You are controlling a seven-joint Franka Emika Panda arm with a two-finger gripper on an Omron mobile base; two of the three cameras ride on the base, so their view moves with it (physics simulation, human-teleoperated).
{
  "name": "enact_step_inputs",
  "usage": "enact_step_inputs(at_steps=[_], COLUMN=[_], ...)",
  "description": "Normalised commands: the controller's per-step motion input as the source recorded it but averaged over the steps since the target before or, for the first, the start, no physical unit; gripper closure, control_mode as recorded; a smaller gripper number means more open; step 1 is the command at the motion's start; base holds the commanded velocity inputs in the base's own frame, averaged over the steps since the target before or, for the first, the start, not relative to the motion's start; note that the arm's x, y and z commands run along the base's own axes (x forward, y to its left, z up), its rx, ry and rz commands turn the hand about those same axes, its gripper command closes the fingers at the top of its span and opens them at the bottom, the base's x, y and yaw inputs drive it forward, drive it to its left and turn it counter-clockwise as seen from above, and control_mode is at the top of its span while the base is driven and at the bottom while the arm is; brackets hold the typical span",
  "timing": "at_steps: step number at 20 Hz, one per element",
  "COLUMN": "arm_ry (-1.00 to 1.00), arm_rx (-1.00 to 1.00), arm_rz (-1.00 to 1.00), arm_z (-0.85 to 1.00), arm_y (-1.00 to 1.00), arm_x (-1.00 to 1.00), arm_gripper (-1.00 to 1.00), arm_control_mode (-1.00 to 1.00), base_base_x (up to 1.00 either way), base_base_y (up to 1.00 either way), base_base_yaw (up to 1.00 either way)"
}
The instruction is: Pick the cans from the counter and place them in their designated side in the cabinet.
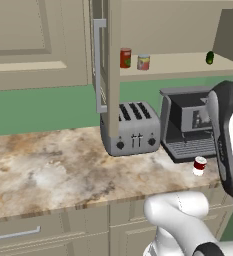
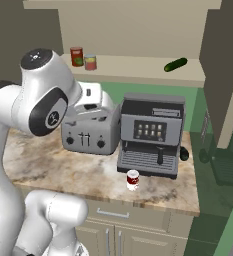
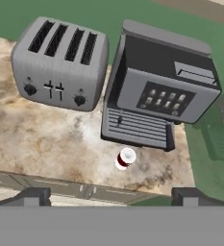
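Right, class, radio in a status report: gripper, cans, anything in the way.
Gripper open, empty, high above counter. Red-and-white can upright on counter, before coffee machine. Banded can on cabinet shelf beside red can. Nothing blocking.

1 can stands on the counter before the coffee machine.

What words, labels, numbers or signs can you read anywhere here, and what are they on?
None can be read as text.
Coffee machine: its dark front panel carries rows of small pale icons, too small to read.
Toaster: two pale cross-shaped marks between its knobs, not letters.
Red and white can on the counter: colour bands, no legible label.
Two cans on the cabinet shelf: labels too blurred to read.
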Motion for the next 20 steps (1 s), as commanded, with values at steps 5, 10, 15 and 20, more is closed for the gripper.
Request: enact_step_inputs(at_steps=[5,10,15,20], arm_ry=[0.0,-0.02,-0.06,-0.09], arm_rx=[0.0,0.0,0.0,0.0], arm_rz=[0.0,0.0,0.0,0.0], arm_z=[-0.08,-0.07,-0.02,-0.02], arm_y=[-0.01,-0.05,-0.1,-0.1], arm_x=[-0.27,-0.38,-0.39,-0.31], arm_gripper=[-1.0,-1.0,-1.0,-1.0], arm_control_mode=[-1.0,-1.0,-1.0,-1.0], base_base_x=[0.0,0.0,0.0,0.0], base_base_y=[0.0,0.0,0.0,0.0], base_base_yaw=[0.0,0.0,0.0,0.0])
